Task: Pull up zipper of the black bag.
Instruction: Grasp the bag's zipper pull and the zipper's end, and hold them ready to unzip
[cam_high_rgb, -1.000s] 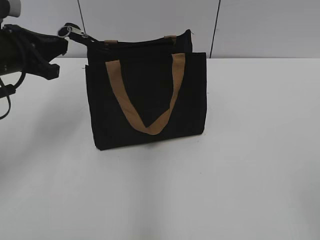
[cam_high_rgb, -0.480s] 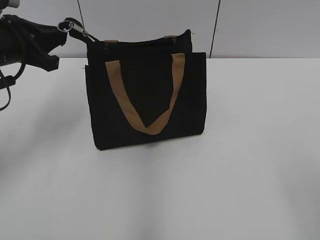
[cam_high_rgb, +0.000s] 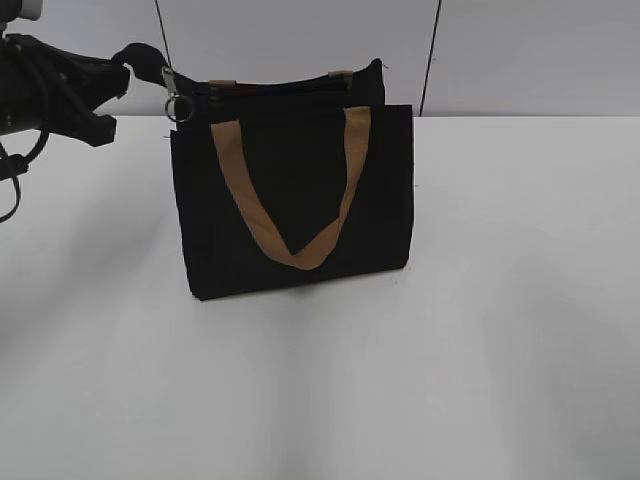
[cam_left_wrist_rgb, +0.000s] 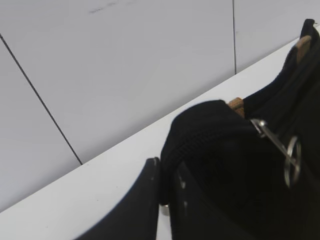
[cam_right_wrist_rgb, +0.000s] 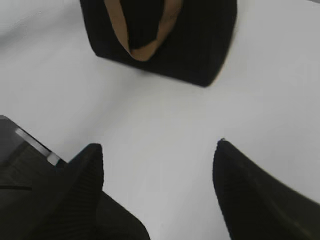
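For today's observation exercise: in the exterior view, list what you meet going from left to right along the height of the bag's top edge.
left gripper → zipper, its ring hanging by the bag's upper-left corner → black bag → bare white table.

From my seat it's just a plain white desk (cam_high_rgb: 480, 330) under soft, even light, backed by a pale grey paneled wall (cam_high_rgb: 290, 40) with thin dark seams (cam_high_rgb: 430, 60) between panels (nothing fancy at all).

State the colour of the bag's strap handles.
Tan-brown strap handles on the black bag; the exterior view shows it best.
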